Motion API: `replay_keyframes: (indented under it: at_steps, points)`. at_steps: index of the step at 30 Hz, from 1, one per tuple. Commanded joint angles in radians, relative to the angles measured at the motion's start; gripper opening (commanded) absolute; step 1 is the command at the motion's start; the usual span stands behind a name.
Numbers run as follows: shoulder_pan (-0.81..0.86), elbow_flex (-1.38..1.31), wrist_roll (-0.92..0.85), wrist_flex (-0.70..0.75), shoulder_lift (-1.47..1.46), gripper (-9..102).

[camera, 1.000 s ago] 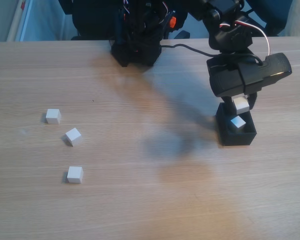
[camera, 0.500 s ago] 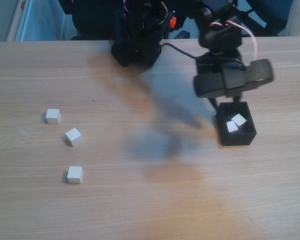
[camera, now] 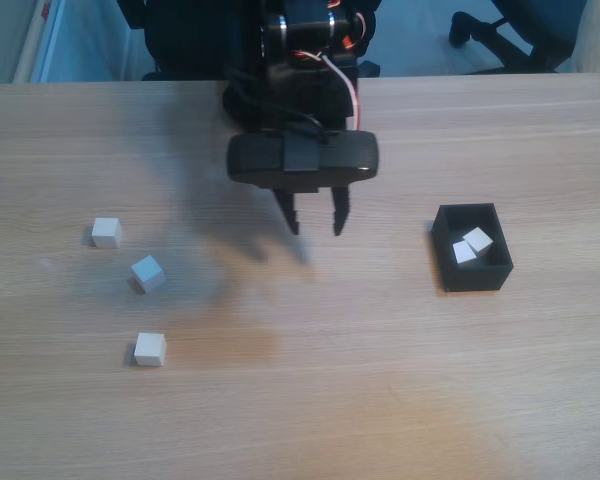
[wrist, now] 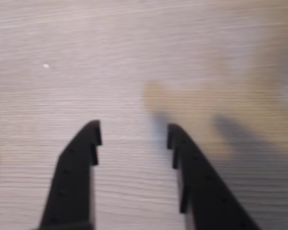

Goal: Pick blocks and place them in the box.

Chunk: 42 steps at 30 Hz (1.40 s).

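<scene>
The claw (camera: 315,224) hangs over the middle of the worktop (camera: 380,380), fingers spread with nothing between them; the wrist view shows the claw (wrist: 133,136) over bare wood grain. Its emptiness and position suggest it is between pickups, probably heading for another block. The box (camera: 472,275) sits well to the right of the claw in the fixed view, with two blocks (camera: 477,240) (camera: 463,252) lying inside, touching or nearly so. Three more wait loose on the left: a far block (camera: 106,232), a middle block (camera: 147,272) turned at an angle, and a near block (camera: 150,349). The middle one lies closest to the claw, though apart from it.
</scene>
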Motion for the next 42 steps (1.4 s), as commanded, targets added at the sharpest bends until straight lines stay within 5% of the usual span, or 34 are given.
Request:
replay_keyframes:
  at_steps: [1, 14, 42]
  points:
    - [0.078, -0.005, -0.11, -0.026, 0.037, 15]
    - [0.405, -0.129, -0.555, -0.06, -0.189, 14]
    - [0.492, -0.666, -0.5, -0.193, -0.765, 16]
